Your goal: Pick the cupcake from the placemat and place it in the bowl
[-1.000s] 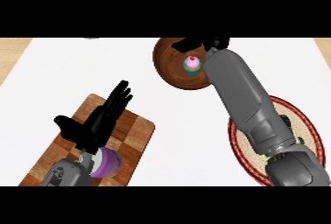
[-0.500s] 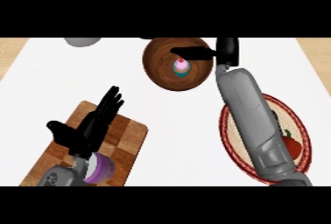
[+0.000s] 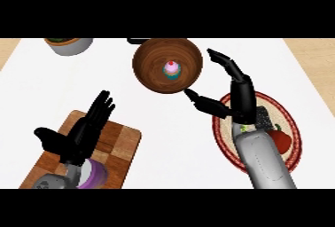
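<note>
The cupcake point(image 3: 171, 68), pink-topped with a teal wrapper, sits in the middle of the brown wooden bowl point(image 3: 152, 71) at the upper centre of the frame, on the white table point(image 3: 163, 133). Nothing touches it. The right robot hand point(image 3: 237, 95) hangs just right of and below the bowl, fingers together and curved, thumb jutting toward the bowl's lower rim, holding nothing. Its forearm crosses the round red-rimmed placemat point(image 3: 226, 142) at the right, where a red vegetable point(image 3: 281, 139) and a dark object lie partly hidden behind the arm. At lower left, the left robot hand point(image 3: 78, 137) rests open, fingers up, above a wooden cutting board point(image 3: 121, 142); a purple item point(image 3: 91, 174) shows beneath its wrist. A grey pot point(image 3: 68, 45) is cut off at the upper left.
</note>
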### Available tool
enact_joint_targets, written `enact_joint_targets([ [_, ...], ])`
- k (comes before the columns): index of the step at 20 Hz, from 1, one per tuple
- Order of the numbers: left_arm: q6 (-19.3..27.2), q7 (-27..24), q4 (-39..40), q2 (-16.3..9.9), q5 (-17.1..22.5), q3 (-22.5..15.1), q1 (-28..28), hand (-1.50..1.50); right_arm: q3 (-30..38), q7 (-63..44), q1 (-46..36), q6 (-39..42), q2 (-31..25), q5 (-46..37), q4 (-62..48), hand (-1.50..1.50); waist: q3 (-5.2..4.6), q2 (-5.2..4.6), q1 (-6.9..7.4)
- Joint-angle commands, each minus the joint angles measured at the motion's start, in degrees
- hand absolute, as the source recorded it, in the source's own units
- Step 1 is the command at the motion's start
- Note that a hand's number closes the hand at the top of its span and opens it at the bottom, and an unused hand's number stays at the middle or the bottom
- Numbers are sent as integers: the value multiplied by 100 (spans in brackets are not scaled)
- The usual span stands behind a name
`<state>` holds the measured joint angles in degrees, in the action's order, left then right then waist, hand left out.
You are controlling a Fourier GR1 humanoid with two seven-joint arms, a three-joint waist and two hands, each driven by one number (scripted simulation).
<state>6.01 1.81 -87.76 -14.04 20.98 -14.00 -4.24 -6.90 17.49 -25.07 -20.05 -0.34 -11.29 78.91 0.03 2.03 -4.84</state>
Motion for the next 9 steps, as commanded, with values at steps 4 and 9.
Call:
enact_joint_targets([
  [4,109,179,-84,-72,2,21,-18,0,-1267,521,2819,332,-59,-129,1944,150,-2,1,-233],
  [9,57,15,-157,-169,11,-28,199,0,-2184,1368,5031,521,-724,-358,2383,150,0,-36,-170],
])
